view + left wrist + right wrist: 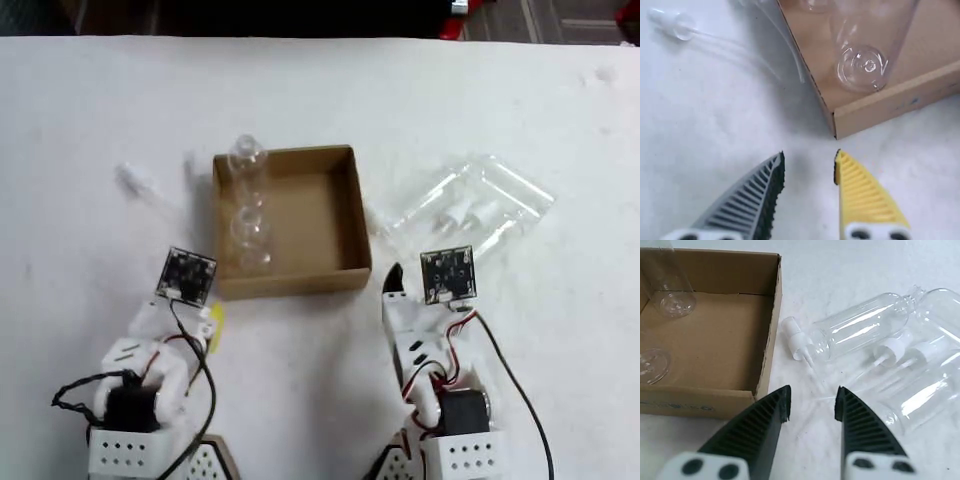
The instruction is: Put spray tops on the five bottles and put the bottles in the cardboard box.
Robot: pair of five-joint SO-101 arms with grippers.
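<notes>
The cardboard box sits mid-table with clear bottles along its left wall. In the right wrist view two bottle bases show inside the box. Right of the box, more clear bottles lie in a heap with white spray tops among them. A loose spray top with its tube lies left of the box. My left gripper is open, low over the table just before the box's front-left corner. My right gripper is open near the front-right corner, facing the lying bottles.
White table all round. One bottle in the box lies close behind its front wall. The spray top and its thin tube lie on bare table beyond my left gripper. The table's far edge meets a dark floor.
</notes>
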